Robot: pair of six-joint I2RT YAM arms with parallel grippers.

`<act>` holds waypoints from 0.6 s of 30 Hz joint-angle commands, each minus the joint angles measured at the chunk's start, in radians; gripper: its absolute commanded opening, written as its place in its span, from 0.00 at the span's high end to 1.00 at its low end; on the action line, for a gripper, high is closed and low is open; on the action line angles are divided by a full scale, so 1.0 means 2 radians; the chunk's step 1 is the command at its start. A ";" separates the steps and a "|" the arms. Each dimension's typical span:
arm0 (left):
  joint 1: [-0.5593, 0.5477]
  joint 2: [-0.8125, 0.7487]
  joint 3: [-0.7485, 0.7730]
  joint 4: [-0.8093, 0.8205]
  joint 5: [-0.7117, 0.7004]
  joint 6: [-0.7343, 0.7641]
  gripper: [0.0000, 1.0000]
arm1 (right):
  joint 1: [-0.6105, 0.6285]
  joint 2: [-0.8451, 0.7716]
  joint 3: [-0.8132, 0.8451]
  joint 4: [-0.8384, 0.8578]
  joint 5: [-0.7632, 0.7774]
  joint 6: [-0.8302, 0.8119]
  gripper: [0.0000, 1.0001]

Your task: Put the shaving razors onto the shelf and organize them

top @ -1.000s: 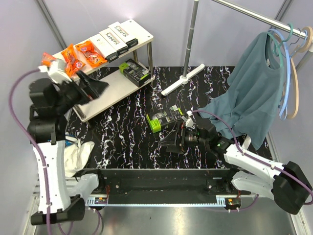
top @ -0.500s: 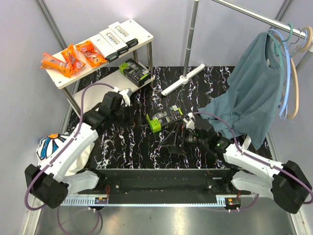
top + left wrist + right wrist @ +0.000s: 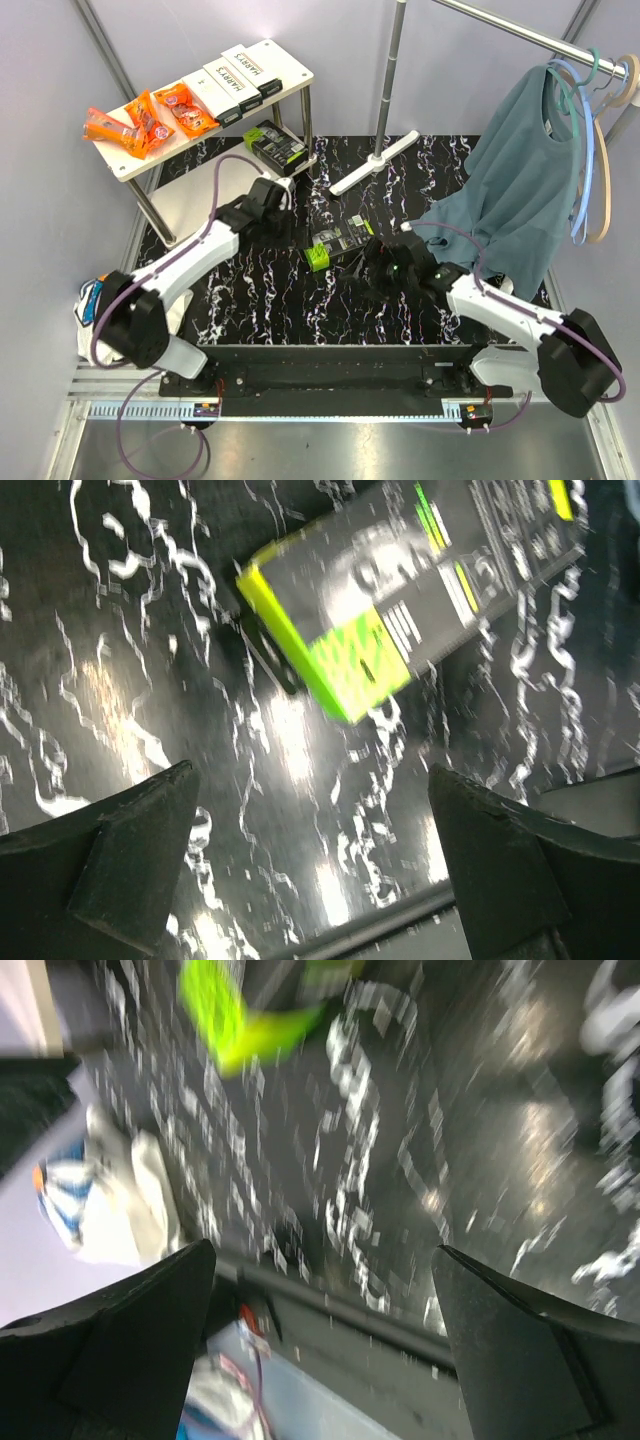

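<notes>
The shaving razors were mostly on the small two-level shelf of white boards on thin silver legs (image 3: 288,62) in the upper left of the overhead frame. Flat white boxes with black ends (image 3: 240,78) lay side by side on its top board, and crinkly orange plastic packets (image 3: 150,115) were grouped at that board's left end. One black-and-lime-green pack (image 3: 275,145) rested on the lower board. Each kind sat together, which reads as deliberate sorting.

A second, loose black-and-lime-green pack (image 3: 335,245) lay flat on the black, white-veined worktop (image 3: 260,290) at the centre of that frame, apart from the shelf. It looked to be the piece left to place, probably beside its twin on the lower board.

The left arm (image 3: 200,260) was stretched over the worktop, with the left jaws just left of the loose pack. The left wrist view showed them spread wide with nothing between them and the pack (image 3: 400,610) untouched in the upper part of the frame, a stance suited to closing on its lime end. The right arm (image 3: 490,305) put the right jaws just right of the pack. Its wrist view was blurred, but the two fingers stood apart and empty.
</notes>
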 commanded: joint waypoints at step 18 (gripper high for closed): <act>0.021 0.308 0.261 0.030 0.032 0.065 0.01 | -0.113 0.198 0.004 0.280 -0.045 0.037 0.00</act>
